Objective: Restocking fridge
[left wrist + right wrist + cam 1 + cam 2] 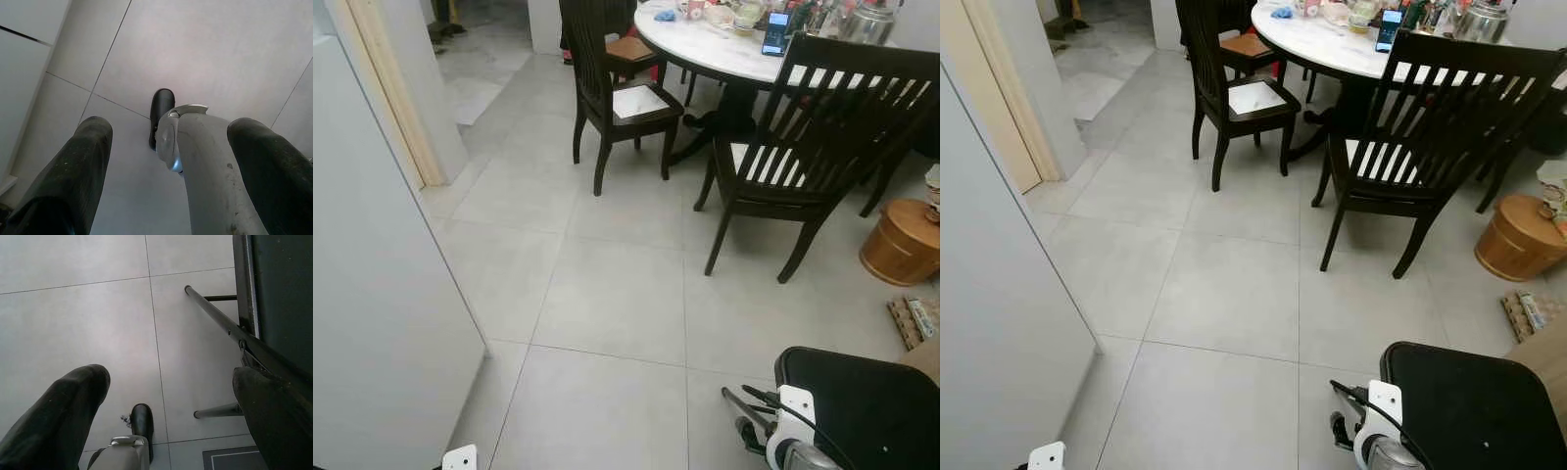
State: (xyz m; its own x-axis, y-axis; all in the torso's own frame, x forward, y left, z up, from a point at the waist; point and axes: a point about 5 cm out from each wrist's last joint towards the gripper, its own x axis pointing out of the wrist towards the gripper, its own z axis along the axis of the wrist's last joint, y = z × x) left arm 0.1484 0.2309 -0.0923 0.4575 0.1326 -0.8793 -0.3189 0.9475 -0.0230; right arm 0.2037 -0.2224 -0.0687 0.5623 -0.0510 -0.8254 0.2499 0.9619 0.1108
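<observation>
On the tiled floor beside the white fridge (pixel 372 294) we judge ourselves between loads, left gripper (pixel 166 142) and right gripper (pixel 171 396) hanging spread wide and empty, needing groceries fetched next.

the right tool (pixel 171 396) hangs with its two black fingers (pixel 63 416) spread wide apart over the pale grey tiled floor (pixel 88 318). beside it stands a black seat on thin metal legs (pixel 220 320); the robot's black foot (pixel 141 423) rests on the tiles.

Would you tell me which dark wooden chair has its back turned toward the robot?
The nearest chair, with the white cushion; the chair farther left shows its side.
</observation>
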